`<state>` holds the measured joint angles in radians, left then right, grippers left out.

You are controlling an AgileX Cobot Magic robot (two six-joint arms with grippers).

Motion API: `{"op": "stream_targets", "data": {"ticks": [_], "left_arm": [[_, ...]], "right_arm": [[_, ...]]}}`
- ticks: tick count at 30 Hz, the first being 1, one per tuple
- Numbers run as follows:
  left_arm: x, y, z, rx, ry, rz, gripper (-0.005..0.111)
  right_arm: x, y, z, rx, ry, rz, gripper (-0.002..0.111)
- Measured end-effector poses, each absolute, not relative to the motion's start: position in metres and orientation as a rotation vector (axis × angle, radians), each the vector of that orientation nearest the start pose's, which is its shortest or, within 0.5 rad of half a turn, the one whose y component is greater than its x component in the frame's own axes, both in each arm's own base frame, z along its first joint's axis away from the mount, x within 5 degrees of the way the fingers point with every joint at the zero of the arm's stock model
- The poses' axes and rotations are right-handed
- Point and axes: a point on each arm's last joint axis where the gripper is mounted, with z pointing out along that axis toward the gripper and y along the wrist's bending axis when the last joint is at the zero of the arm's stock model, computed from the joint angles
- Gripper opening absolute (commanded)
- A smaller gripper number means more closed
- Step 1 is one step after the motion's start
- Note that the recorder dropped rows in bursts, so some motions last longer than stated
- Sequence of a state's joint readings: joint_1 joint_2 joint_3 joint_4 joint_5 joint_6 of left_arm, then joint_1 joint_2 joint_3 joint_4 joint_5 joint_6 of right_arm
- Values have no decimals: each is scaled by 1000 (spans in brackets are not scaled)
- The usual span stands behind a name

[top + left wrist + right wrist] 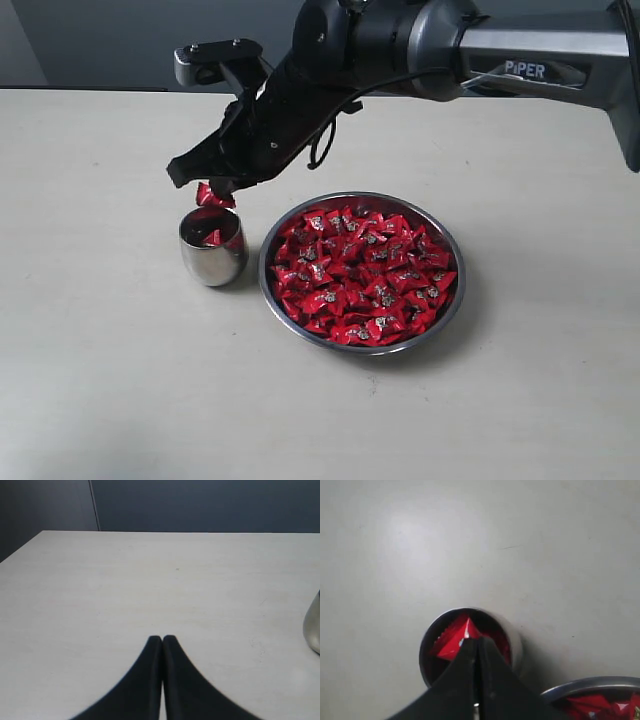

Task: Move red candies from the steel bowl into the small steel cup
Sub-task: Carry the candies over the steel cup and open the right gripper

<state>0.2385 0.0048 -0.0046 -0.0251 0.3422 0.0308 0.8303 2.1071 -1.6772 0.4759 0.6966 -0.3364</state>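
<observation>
The steel bowl (452, 298) sits right of centre, filled with several red candies (360, 275). The small steel cup (212, 262) stands just left of it, with red candy inside (213, 238). My right gripper (217, 190) hangs directly over the cup's mouth, shut on a single red candy (213, 196). In the right wrist view the gripper (476, 641) pinches that candy (454, 639) above the cup (516, 641); the bowl's rim (590, 684) shows nearby. My left gripper (162, 639) is shut with nothing in it; the cup's side (313, 630) shows at that view's edge.
The pale tabletop (110, 380) spreads around the cup and bowl. The right arm (540, 60) reaches in from the upper right, across the bowl's far side. A dark wall (200, 505) stands behind the table.
</observation>
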Motion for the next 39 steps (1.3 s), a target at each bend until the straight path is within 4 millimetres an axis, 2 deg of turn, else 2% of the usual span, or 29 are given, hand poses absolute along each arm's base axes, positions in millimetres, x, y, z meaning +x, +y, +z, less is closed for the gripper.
{"op": "stream_targets", "data": {"ticks": [17,24,26,30,32,39], "left_arm": [[52,12,184,-205,1817,165,0],[52,12,184,-205,1817,165,0],[52,12,184,-205,1817,165,0],[52,12,184,-205,1817,165,0],[52,12,184,-205,1817,165,0],[52,12,184,-205,1817,165,0]], "right_arm": [[290,369,210,-1177,2391,737,-1],[288,374,192,-1206,2414,721,-1],[289,375,187,-1212,2421,709,4],[290,376,185,-1206,2413,705,31],[290,376,185,-1201,2409,704,39],[290,376,185,-1203,2410,705,40]]}}
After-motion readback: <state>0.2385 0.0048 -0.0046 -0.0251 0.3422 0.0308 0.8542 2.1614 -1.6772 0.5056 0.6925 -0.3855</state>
